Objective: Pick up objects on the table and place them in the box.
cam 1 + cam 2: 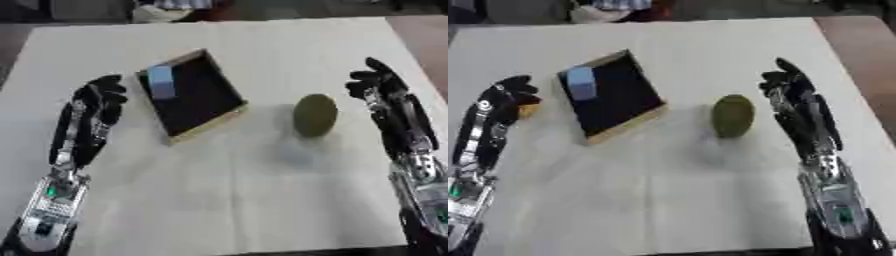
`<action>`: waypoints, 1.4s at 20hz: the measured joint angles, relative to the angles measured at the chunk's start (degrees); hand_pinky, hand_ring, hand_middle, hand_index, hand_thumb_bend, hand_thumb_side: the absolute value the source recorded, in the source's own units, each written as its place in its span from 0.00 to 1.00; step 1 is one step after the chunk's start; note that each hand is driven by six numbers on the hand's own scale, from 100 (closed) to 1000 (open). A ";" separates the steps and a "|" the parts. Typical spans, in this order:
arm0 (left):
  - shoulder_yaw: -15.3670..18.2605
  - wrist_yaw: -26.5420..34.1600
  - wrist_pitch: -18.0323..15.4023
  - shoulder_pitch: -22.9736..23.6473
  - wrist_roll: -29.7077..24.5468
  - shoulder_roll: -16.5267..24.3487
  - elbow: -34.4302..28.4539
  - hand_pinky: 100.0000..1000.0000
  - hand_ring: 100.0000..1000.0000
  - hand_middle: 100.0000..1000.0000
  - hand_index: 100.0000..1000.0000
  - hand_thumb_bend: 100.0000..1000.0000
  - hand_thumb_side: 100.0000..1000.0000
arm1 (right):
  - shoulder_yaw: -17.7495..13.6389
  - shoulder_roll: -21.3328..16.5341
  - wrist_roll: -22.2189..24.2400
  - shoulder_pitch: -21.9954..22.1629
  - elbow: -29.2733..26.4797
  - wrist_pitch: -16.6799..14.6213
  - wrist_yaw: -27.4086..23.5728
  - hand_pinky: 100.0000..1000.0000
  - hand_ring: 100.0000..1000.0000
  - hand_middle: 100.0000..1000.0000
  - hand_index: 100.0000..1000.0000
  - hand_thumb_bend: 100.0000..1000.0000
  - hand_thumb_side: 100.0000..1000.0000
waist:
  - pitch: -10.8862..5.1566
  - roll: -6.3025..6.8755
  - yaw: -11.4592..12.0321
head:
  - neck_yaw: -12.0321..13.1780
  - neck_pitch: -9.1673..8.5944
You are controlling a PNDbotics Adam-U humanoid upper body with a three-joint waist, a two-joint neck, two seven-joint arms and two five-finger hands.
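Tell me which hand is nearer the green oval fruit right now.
Right. The right hand hovers just beside the green oval fruit, on its right. The left hand sits on the far side of the box, which lies between it and the fruit.

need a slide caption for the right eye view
Both hands, left and right, hover open above the table, flanking a box holding a blue block and a green fruit outside it.
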 measured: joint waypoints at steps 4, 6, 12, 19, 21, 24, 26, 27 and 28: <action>0.00 0.00 0.02 0.00 0.02 0.00 0.00 0.70 0.59 0.58 0.78 0.78 0.90 | 0.00 0.00 0.00 0.00 0.00 0.00 0.00 0.77 0.72 0.71 0.93 0.00 0.63 | 0.00 0.00 0.00 | 0.00 0.00; 0.00 0.00 0.02 0.00 0.02 0.00 0.00 0.70 0.59 0.58 0.78 0.77 0.90 | 0.00 0.00 0.00 0.00 0.00 0.00 0.00 0.77 0.72 0.71 0.93 0.00 0.63 | 0.00 -0.01 0.00 | 0.00 0.00; 0.01 -0.09 0.10 0.00 0.00 0.00 0.00 0.70 0.59 0.58 0.78 0.69 0.84 | 0.00 0.00 0.00 0.00 0.00 0.00 0.00 0.77 0.72 0.71 0.93 0.00 0.63 | 0.00 -0.01 0.00 | 0.00 0.00; 0.00 -2.17 1.79 -1.71 -1.48 2.80 -0.28 0.71 0.60 0.60 0.79 0.48 0.68 | 0.00 0.00 0.00 0.01 0.00 0.00 0.00 0.77 0.72 0.71 0.93 0.00 0.63 | -0.04 0.00 -0.11 | -0.01 0.00; -0.21 -3.26 2.89 -3.03 -2.60 4.86 -0.45 0.71 0.61 0.60 0.79 0.47 0.68 | 0.00 0.00 0.00 0.02 0.00 0.00 0.00 0.77 0.72 0.71 0.93 0.00 0.63 | -0.05 0.00 -0.29 | -0.02 0.00; -0.35 -4.59 4.46 -4.06 -4.35 7.20 -0.81 0.72 0.63 0.63 0.82 0.46 0.67 | 0.00 0.00 0.01 0.04 0.00 0.01 0.01 0.77 0.72 0.71 0.93 0.00 0.63 | -0.05 0.00 -0.30 | -0.04 0.00; -0.68 -6.61 5.67 -5.94 -7.03 10.05 -0.71 0.73 0.63 0.64 0.82 0.46 0.66 | 0.00 0.00 0.06 0.07 0.00 0.06 0.02 0.77 0.72 0.71 0.93 0.00 0.63 | -0.06 0.00 -0.35 | -0.08 0.00; -0.68 -7.70 6.33 -6.99 -8.74 11.76 -0.70 0.73 0.64 0.65 0.83 0.46 0.65 | 0.00 0.00 0.08 0.09 0.00 0.09 0.02 0.77 0.72 0.71 0.93 0.00 0.63 | -0.06 0.01 -0.40 | -0.10 0.00; -0.68 -8.73 7.01 -7.74 -10.43 13.37 -0.63 0.73 0.64 0.65 0.83 0.46 0.65 | 0.00 0.00 0.10 0.11 0.00 0.11 0.02 0.77 0.72 0.71 0.93 0.00 0.63 | -0.06 0.01 -0.42 | -0.16 0.00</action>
